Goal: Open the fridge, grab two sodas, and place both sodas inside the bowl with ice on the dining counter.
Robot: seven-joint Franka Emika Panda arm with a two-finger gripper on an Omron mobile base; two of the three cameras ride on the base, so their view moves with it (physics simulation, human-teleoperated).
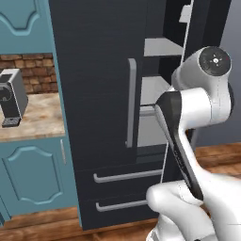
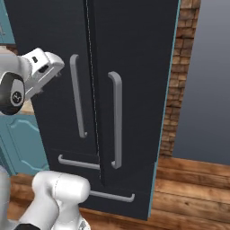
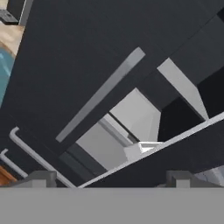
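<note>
Two-door black fridge (image 1: 99,94), one ajar.

Black fridge (image 1: 101,94) with grey bar handles (image 2: 116,119), teal cabinets (image 1: 33,172), red-brown brick wall (image 2: 177,76), wooden-brown floor (image 2: 193,188).

The fridge (image 1: 101,94) stands right of the counter (image 1: 35,120), where a coffee machine (image 1: 12,96) sits; its right door (image 2: 134,90) hangs ajar, shelves (image 1: 160,47) inside; two drawers (image 1: 122,188) lie beneath the doors
</note>
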